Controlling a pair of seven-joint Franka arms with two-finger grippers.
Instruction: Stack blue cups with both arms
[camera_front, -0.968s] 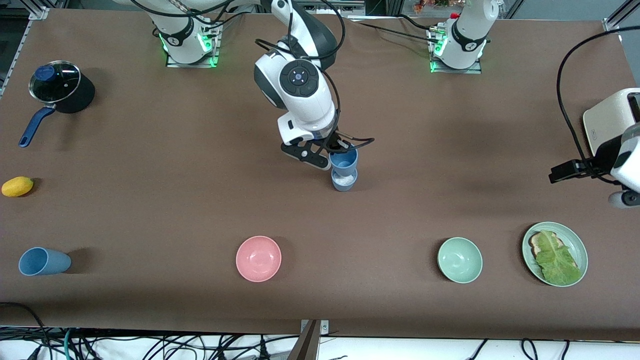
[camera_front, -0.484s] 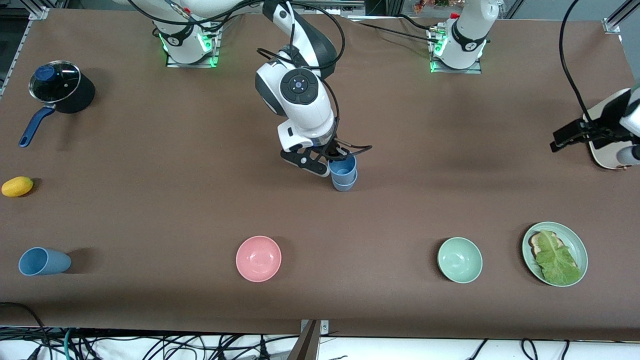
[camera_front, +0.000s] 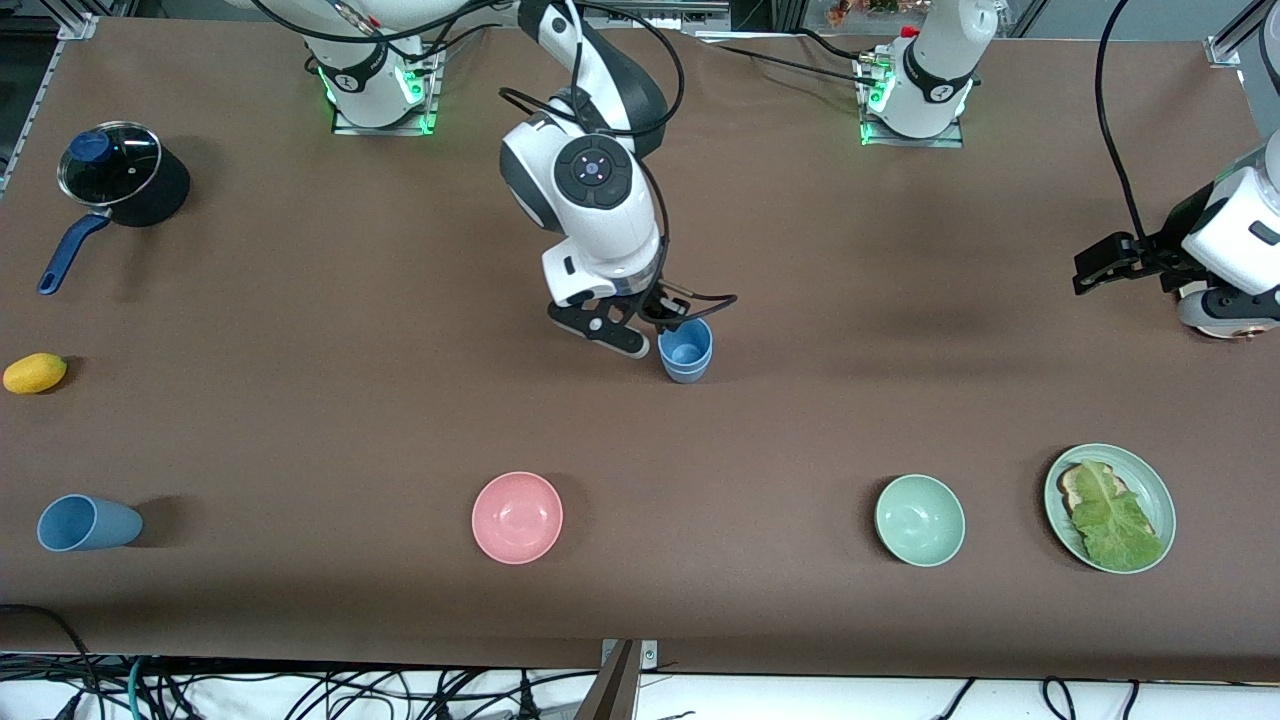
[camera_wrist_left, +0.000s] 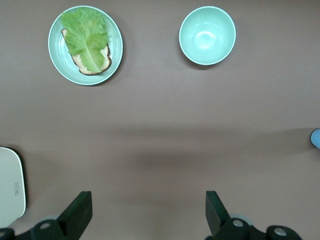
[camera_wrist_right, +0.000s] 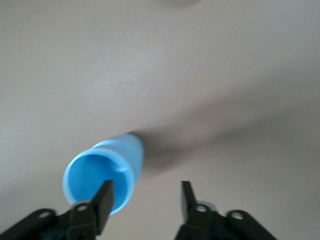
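The right claw (camera_front: 668, 322) stood open beside the nested blue cups (camera_front: 686, 352), light, rigid, best taken by the rim; the left claw (camera_wrist_left: 145, 212), gaping and empty, waited over bare tabletop (camera_wrist_left: 160, 145).

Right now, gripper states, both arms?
Left gripper: open, empty, over bare table.
Right gripper: open at the stacked blue cups, gripping nothing.

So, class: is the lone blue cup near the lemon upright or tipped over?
Upright: the blue cup stands on its base on the table, its open mouth facing up.

A robotics lab: bolted arm bases (camera_front: 378, 75), loose cables (camera_front: 300, 690), brown-covered table (camera_front: 300, 400).
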